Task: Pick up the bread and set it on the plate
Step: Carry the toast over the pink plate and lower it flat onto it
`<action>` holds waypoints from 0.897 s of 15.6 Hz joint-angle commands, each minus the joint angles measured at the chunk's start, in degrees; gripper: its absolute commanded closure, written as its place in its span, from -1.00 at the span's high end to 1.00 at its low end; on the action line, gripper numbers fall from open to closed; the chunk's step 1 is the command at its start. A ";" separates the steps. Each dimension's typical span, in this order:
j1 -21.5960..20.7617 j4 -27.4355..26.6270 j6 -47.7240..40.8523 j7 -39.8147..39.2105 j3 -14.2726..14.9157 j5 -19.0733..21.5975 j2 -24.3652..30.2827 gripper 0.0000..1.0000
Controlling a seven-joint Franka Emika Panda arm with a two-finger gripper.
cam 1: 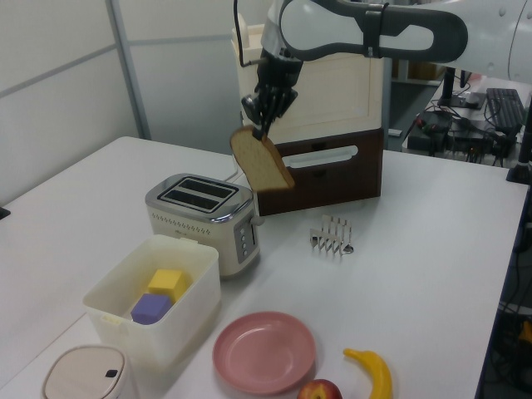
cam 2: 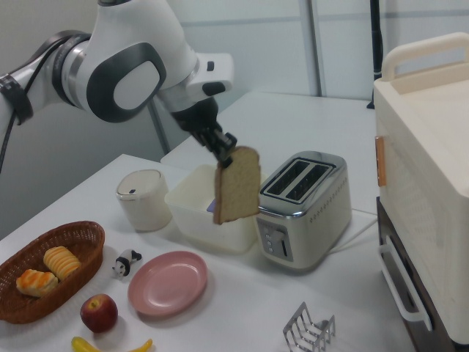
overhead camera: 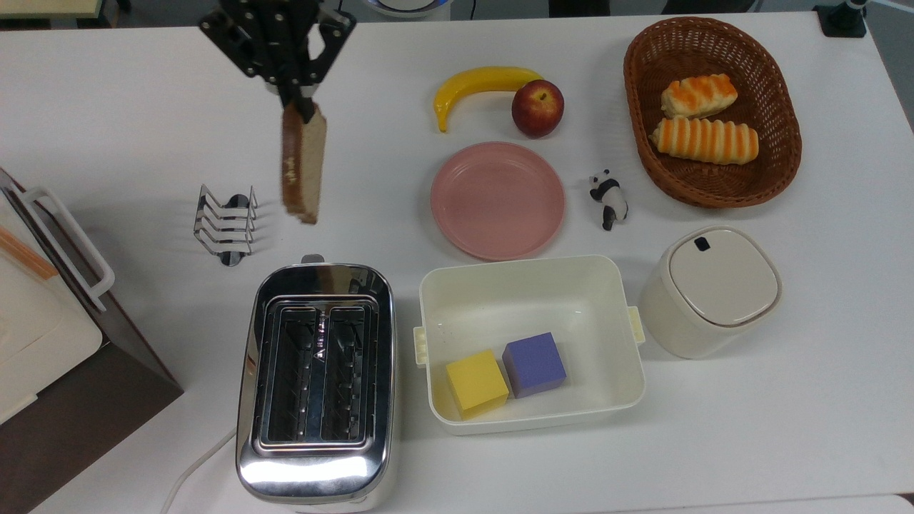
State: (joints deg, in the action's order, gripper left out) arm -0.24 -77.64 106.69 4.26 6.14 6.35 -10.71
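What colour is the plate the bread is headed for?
Plain pink all over, no pattern. The plate shows best in the top view.

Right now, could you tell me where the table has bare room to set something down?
Free: the wide stretch right of the tub and canister in the top view, and the corner above the toast rack. Crowded: around the plate, banana, apple and panda.

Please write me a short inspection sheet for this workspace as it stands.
Surface: white table, dry and clean.
Job's things: bread hanging in the air from the gripper; pink plate bare.
Clutter: toaster, toast rack, tub with two blocks, lidded canister, basket with rolls, banana, apple, panda figure.
Grippers: gripper shut on the bread's top edge.
Cables: white cord beside the toaster.
Surroundings: brown and cream cabinet.
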 commanded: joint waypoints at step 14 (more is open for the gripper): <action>-13.11 -7.17 -10.01 -3.21 0.36 0.07 -3.17 -1.00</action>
State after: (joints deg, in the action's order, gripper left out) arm -11.06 -84.41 99.00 2.44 5.87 6.34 -12.84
